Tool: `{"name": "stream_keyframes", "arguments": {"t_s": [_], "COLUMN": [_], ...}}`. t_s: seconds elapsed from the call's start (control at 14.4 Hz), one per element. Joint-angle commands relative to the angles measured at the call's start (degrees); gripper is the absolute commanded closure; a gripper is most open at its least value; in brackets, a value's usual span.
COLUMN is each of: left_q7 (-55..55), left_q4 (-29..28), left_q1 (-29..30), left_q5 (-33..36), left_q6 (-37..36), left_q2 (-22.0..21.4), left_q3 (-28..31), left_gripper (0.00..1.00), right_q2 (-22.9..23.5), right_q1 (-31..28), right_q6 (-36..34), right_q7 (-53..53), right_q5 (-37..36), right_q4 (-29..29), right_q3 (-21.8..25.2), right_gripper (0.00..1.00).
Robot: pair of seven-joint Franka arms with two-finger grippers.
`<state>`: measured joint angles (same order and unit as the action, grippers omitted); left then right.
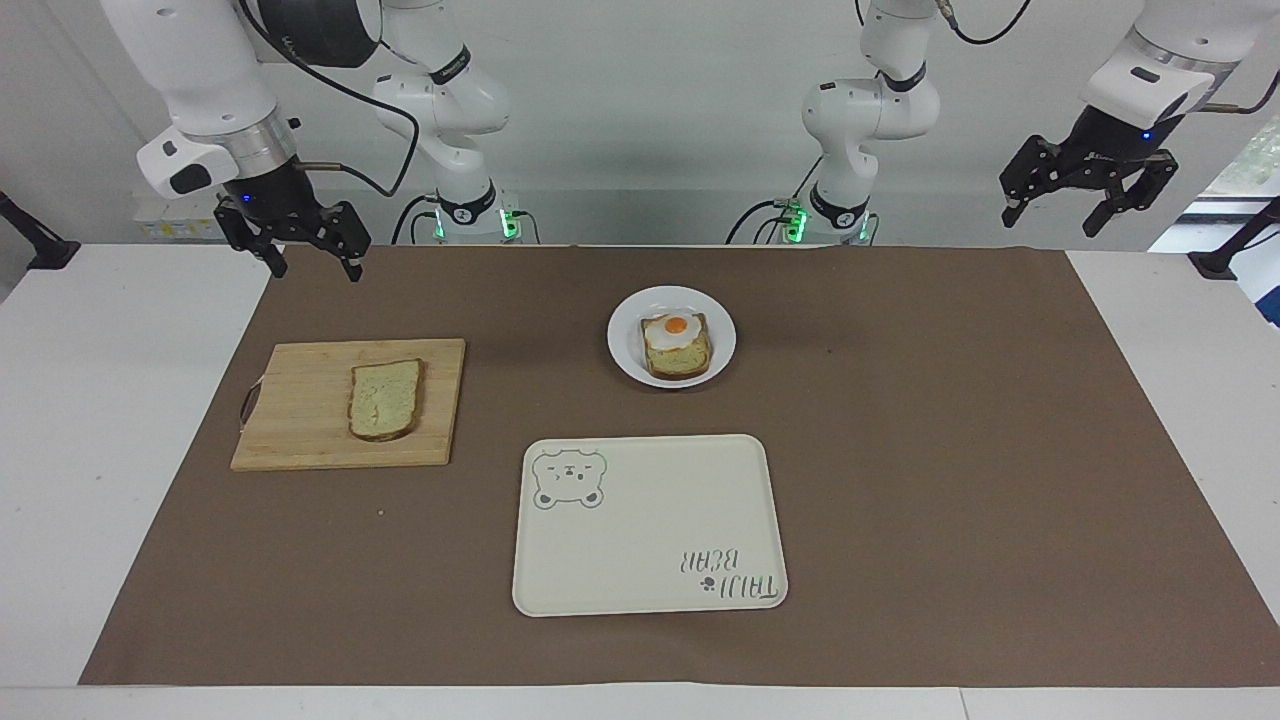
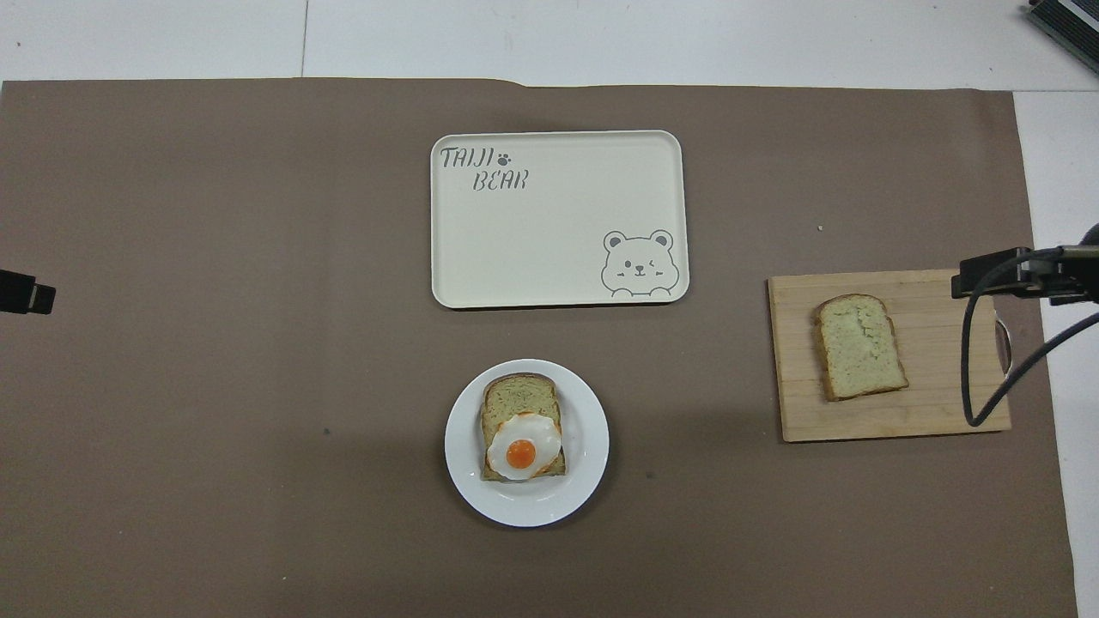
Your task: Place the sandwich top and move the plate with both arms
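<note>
The sandwich top [image 1: 383, 399] is a plain bread slice lying flat on a wooden cutting board [image 1: 300, 420] toward the right arm's end; it also shows in the overhead view [image 2: 859, 346]. The white plate [image 1: 625, 358] sits mid-table and holds an egg-topped slice [image 1: 677, 343]; the plate [image 2: 592, 446] also shows from overhead. My right gripper [image 1: 313, 268] is open and empty, raised over the brown mat's edge by the board. My left gripper [image 1: 1048, 225] is open and empty, held high over the left arm's end of the table.
A cream tray with a bear drawing [image 1: 650, 530] lies farther from the robots than the plate, also seen from overhead [image 2: 558, 232]. A brown mat [image 1: 950, 450] covers most of the white table.
</note>
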<state>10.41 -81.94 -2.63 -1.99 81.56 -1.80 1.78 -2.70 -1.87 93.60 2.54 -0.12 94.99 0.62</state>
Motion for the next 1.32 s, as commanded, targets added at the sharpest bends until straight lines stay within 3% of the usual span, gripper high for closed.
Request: {"name": "stream_keyframes", "arguments": {"t_s": [0.0, 0.42, 0.69, 1.04, 1.25], "left_q7": [-0.4, -0.5, 0.1, 5.2, 9.8], "left_q4": [-1.5, -1.5, -6.4, -18.0, -24.7], "left_q1": [0.0, -0.3, -0.4, -0.4, -0.4], "left_q5": [-0.4, -0.5, -2.6, -15.1, -24.2], "left_q6": [-0.4, -0.3, 3.2, 9.1, 12.5], "left_q2": [-1.5, -1.4, -3.9, -8.8, -9.2], "left_q3": [-0.4, -0.9, -1.3, -1.3, -1.3], "left_gripper": [0.0, 0.0, 0.0, 0.0, 0.0], "right_q2": [-0.6, -0.3, 2.4, 6.6, 8.1], "right_q1": [-0.7, -0.8, -0.8, -1.0, -3.0], "right_q6": [2.6, 4.2, 6.9, 10.7, 15.8], "right_q7": [-1.3, -2.4, -2.6, -2.6, -4.9], "right_q5": [1.3, 1.3, 1.3, 1.3, 1.3], "right_q4": [2.7, 3.2, 3.3, 3.4, 9.0], "right_q3": [-0.1, -0.1, -0.1, -0.1, -0.1], "right_gripper": [0.0, 0.0, 0.0, 0.0, 0.0]}}
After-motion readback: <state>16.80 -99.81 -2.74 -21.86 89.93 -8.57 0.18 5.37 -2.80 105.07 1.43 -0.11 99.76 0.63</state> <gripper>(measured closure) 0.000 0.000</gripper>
